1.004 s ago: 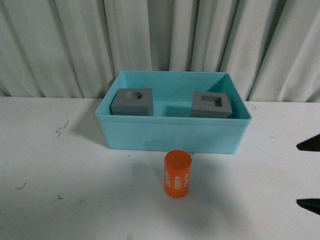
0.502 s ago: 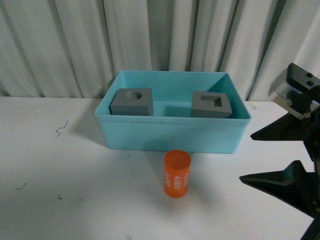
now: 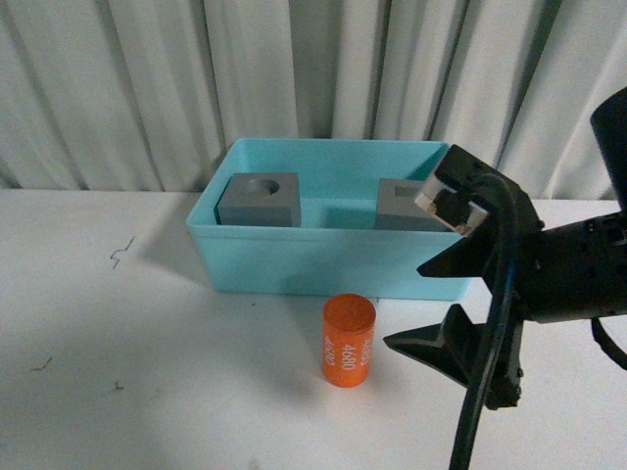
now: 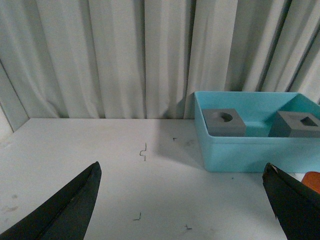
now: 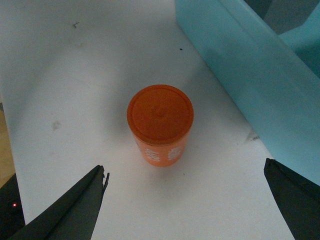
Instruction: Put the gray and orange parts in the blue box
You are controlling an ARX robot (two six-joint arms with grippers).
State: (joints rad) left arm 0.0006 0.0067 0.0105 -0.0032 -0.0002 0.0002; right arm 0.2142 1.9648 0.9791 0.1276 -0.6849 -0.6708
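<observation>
While the orange cylinder (image 3: 349, 341) stands upright on the tabletop (image 3: 147, 323), just in front of the blue box (image 3: 333, 262), the right hand (image 3: 406, 305) hovers beside it, spread and holding nothing. The round-holed gray cube (image 3: 259, 199) and the rectangular-holed gray cube (image 3: 400, 208) sit inside the box, apart. Left hand (image 4: 182, 165) — spread wide, empty.

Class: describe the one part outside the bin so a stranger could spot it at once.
Find the turquoise bin on the white table. Just in front of its near wall stands an orange cylinder, upright. Unlike the two gray cubes inside the bin, it is round, orange and printed 4680.
</observation>
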